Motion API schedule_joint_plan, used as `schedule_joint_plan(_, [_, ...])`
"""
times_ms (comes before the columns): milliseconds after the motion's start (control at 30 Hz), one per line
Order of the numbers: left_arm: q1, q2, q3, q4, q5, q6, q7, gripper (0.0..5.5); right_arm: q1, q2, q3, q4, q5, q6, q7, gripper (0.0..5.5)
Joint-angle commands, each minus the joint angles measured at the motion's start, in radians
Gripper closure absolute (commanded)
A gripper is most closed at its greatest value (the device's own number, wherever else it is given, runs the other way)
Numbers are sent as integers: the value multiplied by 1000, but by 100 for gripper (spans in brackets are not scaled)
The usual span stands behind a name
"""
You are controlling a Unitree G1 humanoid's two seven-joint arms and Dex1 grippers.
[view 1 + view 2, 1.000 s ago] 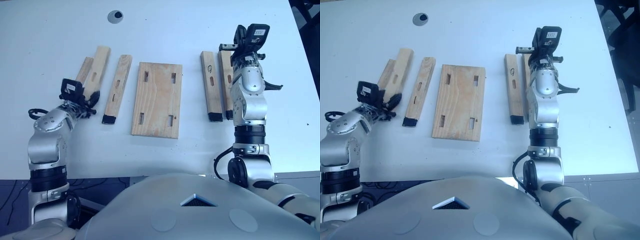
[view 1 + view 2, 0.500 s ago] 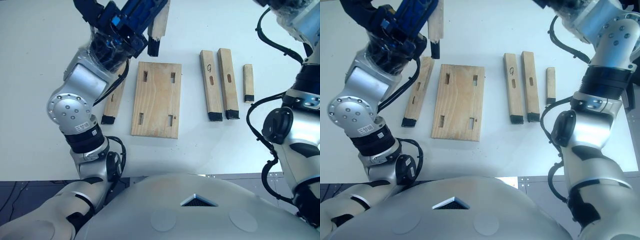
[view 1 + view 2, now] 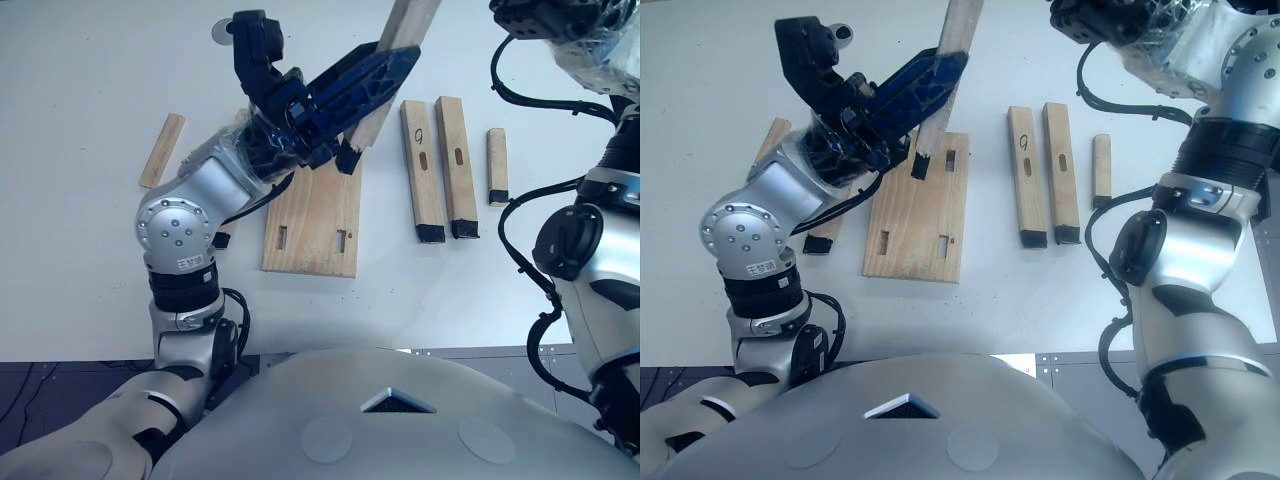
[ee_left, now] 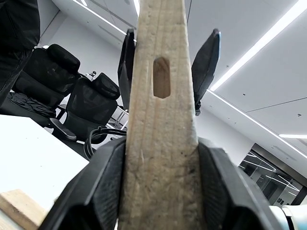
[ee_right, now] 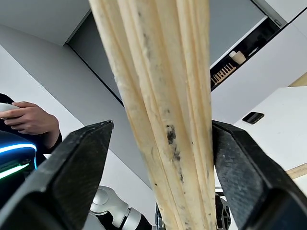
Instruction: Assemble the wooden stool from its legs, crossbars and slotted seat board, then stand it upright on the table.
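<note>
The leg (image 3: 401,30), clamped in the left end effector (image 4: 170,52), hangs tilted over the board's (image 3: 305,225) far end, so it should be squared upright above 1 slot before pressing down; the right end effector (image 5: 160,143) grips another piece (image 5: 153,72) aloft.

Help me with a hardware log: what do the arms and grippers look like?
Left arm and right arm are silver shells with black joint rings and black cables. The left gripper has blue fingers; the right gripper has black ones.
</note>
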Motion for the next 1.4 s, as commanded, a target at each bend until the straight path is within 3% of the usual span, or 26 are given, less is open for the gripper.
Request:
schedule_joint_plan(33, [35, 13, -28, 21, 53, -13, -3, 350, -23, 1, -5, -16, 15, 2, 9, 267])
schedule_joint_plan(133, [48, 22, -43, 21, 77, -28, -12, 350, -22, -18, 3, -11, 0, 0, 25, 318])
schedule_joint_plan(300, [55, 41, -48, 30, 127, -64, -26, 350, 9, -54, 48, -70, -54, -42, 93, 325])
schedule_joint_plan(333, [56, 48, -44, 32, 134, -67, -29, 314, 17, -56, 53, -84, -63, -61, 107, 327])
schedule_joint_plan(433, [67, 78, -13, 10, 93, -46, -48, 270, 51, -33, 48, -115, -102, -152, 111, 329])
schedule_joint_plan(533, [88, 114, 80, -30, -46, -22, -49, 230, 122, -3, 73, -186, -160, -275, 101, 336])
schedule_joint_plan(667, [29, 179, 314, 34, -348, -62, 94, 167, 273, 61, 86, -267, -217, -435, 82, 340])
schedule_joint_plan(767, [-25, 247, 385, 129, -425, -66, 170, 115, 378, 116, 152, -293, -325, -591, 83, 341])
schedule_joint_plan(1167, [11, 234, 345, 141, -401, -68, 257, 111, 523, 137, 227, -433, -350, -686, 81, 341])
schedule_joint_plan(1400, [52, 277, 222, 130, -94, -98, 194, 111, 421, 131, 195, -354, -348, -694, 36, 341])
